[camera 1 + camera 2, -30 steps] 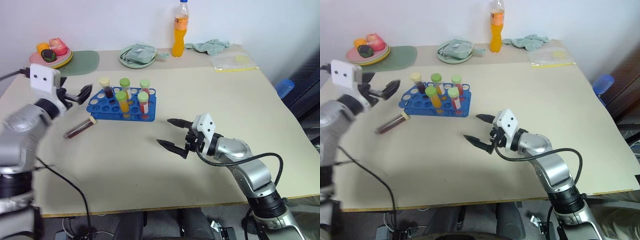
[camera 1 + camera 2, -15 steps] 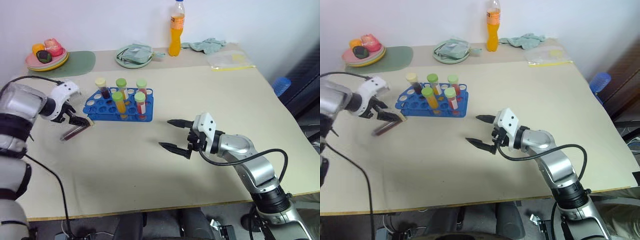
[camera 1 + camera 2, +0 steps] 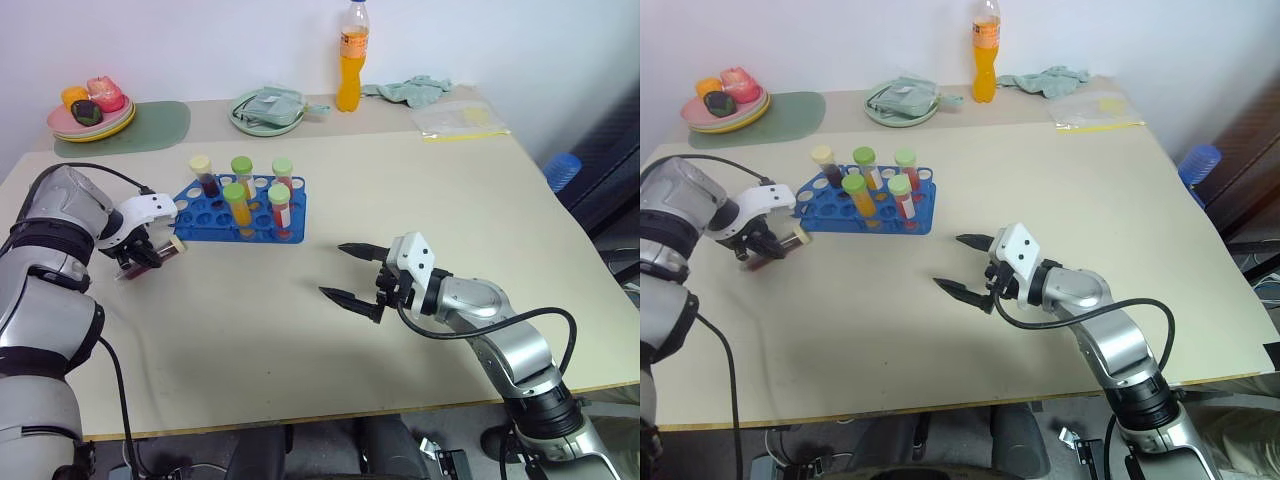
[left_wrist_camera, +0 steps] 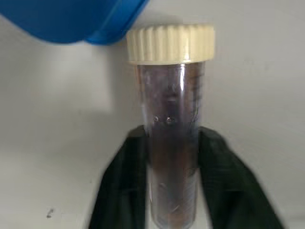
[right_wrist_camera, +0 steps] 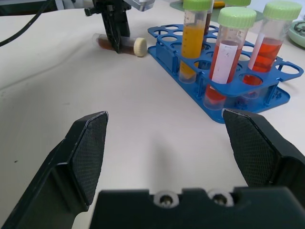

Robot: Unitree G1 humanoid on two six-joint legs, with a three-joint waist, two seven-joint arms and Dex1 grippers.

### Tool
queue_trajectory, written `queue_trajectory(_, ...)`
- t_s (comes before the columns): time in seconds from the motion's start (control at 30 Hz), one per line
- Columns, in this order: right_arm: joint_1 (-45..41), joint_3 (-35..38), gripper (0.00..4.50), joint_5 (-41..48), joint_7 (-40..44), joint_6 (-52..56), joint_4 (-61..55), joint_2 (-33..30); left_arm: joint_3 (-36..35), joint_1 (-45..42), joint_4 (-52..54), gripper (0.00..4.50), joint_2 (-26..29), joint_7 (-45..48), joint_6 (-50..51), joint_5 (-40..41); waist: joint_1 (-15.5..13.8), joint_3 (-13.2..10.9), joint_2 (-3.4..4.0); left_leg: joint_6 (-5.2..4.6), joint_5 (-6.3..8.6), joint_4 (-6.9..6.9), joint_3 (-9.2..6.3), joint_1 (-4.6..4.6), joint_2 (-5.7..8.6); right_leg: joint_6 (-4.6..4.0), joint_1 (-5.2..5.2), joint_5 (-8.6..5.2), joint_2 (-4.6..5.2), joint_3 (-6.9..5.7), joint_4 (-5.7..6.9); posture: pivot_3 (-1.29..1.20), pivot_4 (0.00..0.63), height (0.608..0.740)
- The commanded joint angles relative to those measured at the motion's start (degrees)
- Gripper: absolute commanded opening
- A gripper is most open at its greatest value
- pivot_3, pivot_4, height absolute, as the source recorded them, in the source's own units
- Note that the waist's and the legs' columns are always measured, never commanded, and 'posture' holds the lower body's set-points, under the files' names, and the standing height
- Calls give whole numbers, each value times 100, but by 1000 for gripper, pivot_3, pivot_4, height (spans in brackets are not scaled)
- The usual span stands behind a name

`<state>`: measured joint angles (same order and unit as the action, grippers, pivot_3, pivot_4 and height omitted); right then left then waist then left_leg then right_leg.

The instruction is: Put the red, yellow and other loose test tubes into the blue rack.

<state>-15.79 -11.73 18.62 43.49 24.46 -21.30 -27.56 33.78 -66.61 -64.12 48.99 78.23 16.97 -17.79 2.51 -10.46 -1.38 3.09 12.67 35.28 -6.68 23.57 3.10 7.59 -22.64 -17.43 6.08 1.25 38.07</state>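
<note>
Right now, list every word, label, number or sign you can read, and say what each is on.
No text can be read.
Bottle: its label is too small to read.
Rack tubes: one has a white label, blank or too blurred to tell.
Tube in the left gripper: faint scale marks on its wall, unreadable.

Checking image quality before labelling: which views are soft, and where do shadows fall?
Left wrist view: the cream-capped tube and the left tool's fingers are soft at close range. Left eye view: a soft shadow lies on the table under the right tool.
</note>
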Motion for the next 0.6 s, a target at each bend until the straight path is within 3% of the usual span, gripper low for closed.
queue_trajectory(0.03,7,-1,4241,3,-22,-60,-269,35,-271,-119,84,724,260,-156,-56,-183,2,-1,-2,0,0,0,0,0,0,0,0,0,0,0,0,0,150,740)
queue_trajectory(0.2,65,-27,4241,-56,-44,-129,-272,9,-939,230,643,724,660,-731,466,23,21,-2,-2,-1,0,-1,-1,0,-1,0,-4,0,0,0,4,0,150,740)
queue_trajectory(0.3,131,-16,4241,-64,-34,-143,-305,-12,-2047,975,1688,724,898,-1130,1457,701,28,-1,-2,-1,1,-1,-1,0,-3,0,-4,0,0,2,5,0,150,740)
queue_trajectory(0.37,145,-15,4241,-64,-25,-145,-303,-14,-3107,1723,2642,724,833,-1998,1758,1138,18,-1,-1,-2,1,0,-2,-1,-3,0,-4,0,1,3,8,0,150,740)
queue_trajectory(0.47,113,-48,4241,-74,-15,-159,-249,7,-4886,3037,4492,724,100,-3606,988,1679,-19,0,-3,-2,1,0,-17,-3,-12,-1,-3,1,5,9,5,0,150,740)
queue_trajectory(0.6,9,-104,4241,-70,56,-190,-117,48,-5977,3798,6648,724,-1433,-4581,816,2705,-187,9,-20,2,-1,25,-22,10,-13,-1,-1,3,23,1,5,0,150,740)
